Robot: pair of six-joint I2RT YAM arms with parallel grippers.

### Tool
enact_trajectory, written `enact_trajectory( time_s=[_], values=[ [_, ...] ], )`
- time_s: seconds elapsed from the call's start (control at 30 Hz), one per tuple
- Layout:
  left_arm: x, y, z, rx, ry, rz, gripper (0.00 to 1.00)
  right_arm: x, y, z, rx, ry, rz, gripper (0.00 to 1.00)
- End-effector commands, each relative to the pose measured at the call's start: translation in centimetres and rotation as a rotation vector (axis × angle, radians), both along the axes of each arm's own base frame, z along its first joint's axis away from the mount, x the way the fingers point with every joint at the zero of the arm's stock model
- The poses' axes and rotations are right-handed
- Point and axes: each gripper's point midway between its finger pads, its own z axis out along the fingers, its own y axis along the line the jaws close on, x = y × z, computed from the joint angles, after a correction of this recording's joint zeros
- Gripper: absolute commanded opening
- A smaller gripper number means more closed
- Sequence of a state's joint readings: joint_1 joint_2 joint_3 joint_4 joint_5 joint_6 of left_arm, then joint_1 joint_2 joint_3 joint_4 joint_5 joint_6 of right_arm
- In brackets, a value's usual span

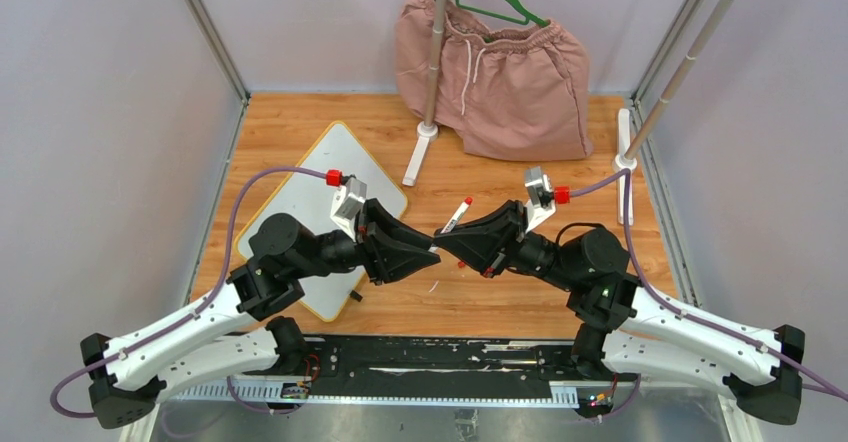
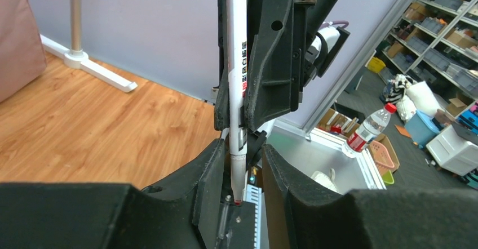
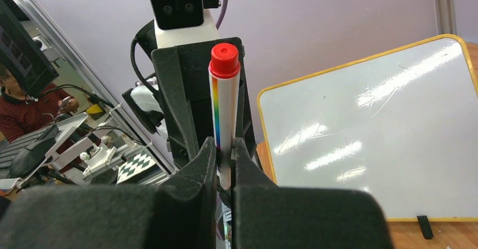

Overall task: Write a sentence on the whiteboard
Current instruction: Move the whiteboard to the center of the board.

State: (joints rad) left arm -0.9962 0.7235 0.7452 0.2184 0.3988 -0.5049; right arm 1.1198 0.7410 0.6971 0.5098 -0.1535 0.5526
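The left claw and right claw meet tip to tip over the worktop. A marker (white, red-ended) juts from the right claw. The whiteboard lies beyond the left claw.

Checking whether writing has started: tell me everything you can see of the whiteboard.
The whiteboard is a white, glossy rectangle with rounded corners, a thin yellow-orange rim and a small black foot at one edge. It stands tilted on the wooden table, left of centre, turned cornerwise. Its visible face is blank but for faint specks and glare. The left arm covers its near side; the left claw does not touch it.
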Motion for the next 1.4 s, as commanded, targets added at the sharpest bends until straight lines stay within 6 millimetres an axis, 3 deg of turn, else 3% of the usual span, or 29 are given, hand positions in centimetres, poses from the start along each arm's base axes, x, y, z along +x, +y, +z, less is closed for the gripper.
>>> enact_trajectory(
  time_s=[0.0, 0.17, 0.27, 0.37, 0.43, 0.57, 0.7, 0.97, 1.17, 1.37],
  values=[
    [0.0, -0.1, 0.4, -0.020, -0.009, -0.005, 0.35, -0.5, -0.6, 1.2, 0.048, -0.035, -0.007, 0.00],
    [-0.1, -0.4, 0.0, -0.006, -0.005, -0.021, 0.34, -0.5, -0.6, 1.4, 0.048, -0.041, -0.007, 0.00],
    [-0.1, -0.5, 0.0, -0.005, -0.006, -0.026, 0.23, -0.6, -0.6, 1.4, 0.047, -0.041, -0.005, 0.00],
    [-0.1, -0.5, -0.1, 0.000, -0.007, -0.027, 0.02, -0.6, -0.7, 1.3, 0.040, -0.037, -0.004, 0.00],
    [-0.1, -0.6, -0.2, 0.002, -0.004, -0.026, 0.00, -0.6, -0.9, 1.1, 0.029, -0.030, -0.009, 0.00],
    [-0.4, -0.6, -0.9, 0.035, -0.008, -0.042, 0.00, -0.5, -1.9, -0.3, -0.075, 0.004, -0.041, 0.43],
    [-1.0, -0.7, -1.4, 0.082, -0.030, -0.082, 0.00, -0.5, -3.6, 0.0, -0.131, 0.003, -0.081, 0.59],
    [-1.4, -1.4, -1.4, 0.173, -0.075, -0.145, 0.00, -1.3, -3.0, -0.9, -0.315, -0.001, -0.022, 0.62],
    [-1.6, -1.4, -0.7, 0.164, -0.085, -0.159, 0.00, -1.1, -2.3, -1.2, -0.306, 0.024, -0.019, 0.61],
    [-2.0, -1.4, -1.5, 0.203, -0.076, -0.186, 0.00, -0.9, -1.7, -0.8, -0.272, 0.033, -0.017, 0.53]
  ],
)
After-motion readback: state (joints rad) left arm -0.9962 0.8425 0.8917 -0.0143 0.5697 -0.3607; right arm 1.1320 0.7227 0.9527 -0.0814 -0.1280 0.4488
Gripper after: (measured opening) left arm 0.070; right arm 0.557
